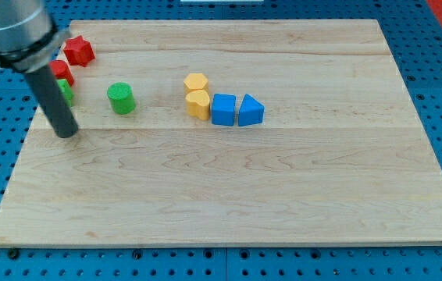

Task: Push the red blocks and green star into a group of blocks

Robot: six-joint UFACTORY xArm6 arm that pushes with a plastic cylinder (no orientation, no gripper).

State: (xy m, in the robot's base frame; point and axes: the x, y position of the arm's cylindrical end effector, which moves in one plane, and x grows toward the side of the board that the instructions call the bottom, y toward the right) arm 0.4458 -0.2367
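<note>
A red star [79,51] lies at the board's upper left. A second red block [62,70], partly hidden by the rod, sits just below it. A green block [66,91], mostly hidden behind the rod so its shape is unclear, touches that red block from below. My tip [66,133] rests on the board just below this green block, at the view's left. A green cylinder [121,98] stands to the right of the tip and a little above it.
Two yellow blocks [196,83] [198,104] stand stacked in view near the middle. A blue cube [223,109] and a blue triangular block [251,111] sit right of them. The wooden board [229,187] lies on a blue pegboard.
</note>
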